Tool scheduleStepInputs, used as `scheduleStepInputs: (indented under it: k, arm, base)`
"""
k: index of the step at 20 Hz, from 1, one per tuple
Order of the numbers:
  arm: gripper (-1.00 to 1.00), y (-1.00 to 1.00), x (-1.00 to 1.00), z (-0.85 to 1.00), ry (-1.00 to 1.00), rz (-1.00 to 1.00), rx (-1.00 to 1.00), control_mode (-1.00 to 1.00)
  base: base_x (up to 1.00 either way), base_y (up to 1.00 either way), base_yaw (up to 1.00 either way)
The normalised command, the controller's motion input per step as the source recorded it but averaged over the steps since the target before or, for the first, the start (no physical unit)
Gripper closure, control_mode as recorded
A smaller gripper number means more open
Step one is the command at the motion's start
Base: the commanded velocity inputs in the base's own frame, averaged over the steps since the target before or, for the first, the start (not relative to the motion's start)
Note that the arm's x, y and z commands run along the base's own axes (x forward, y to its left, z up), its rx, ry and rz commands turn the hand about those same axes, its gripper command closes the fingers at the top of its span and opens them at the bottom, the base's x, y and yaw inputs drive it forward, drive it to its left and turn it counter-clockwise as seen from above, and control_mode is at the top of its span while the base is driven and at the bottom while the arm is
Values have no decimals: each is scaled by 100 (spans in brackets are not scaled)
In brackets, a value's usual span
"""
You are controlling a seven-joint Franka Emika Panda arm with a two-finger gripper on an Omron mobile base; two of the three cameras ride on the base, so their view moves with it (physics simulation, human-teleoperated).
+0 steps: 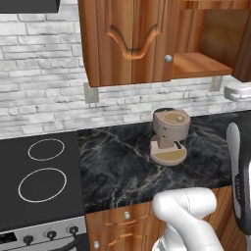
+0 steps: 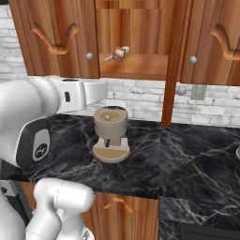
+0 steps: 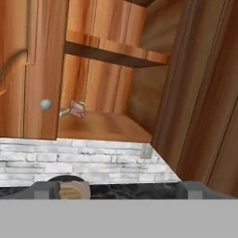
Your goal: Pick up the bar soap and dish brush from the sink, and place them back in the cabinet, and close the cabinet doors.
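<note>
Reddish-brown wood frames the open cabinet (image 2: 133,65), where the bar soap (image 2: 118,55) and dish brush (image 2: 123,49) lie together on the lower board, touching, near its left side. One of the cabinet doors (image 2: 174,61) stands swung out, edge-on. In the hand view the pincer (image 3: 121,189) is spread wide and empty, its fingertips (image 3: 45,189) far apart, aimed at the cabinet. Below, a beige coffee machine (image 2: 110,133) sits on the dark marbled counter (image 2: 187,159).
</note>
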Motion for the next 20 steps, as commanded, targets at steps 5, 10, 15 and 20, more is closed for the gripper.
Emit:
scheduleStepInputs:
  k: [5,10,15,20]
  arm:
    - [-100,-20,-22,0,-9,7,17,-100]
    - [-100,-18,-25,0,-8,6,18,-100]
    - [-100,-14,-27,0,-8,3,19,-100]
    - [-100,-13,-24,3,-3,0,24,-100]
  base:
    - [0,0,0]
    - [0,0,0]
    - [0,0,0]
    - [0,0,0]
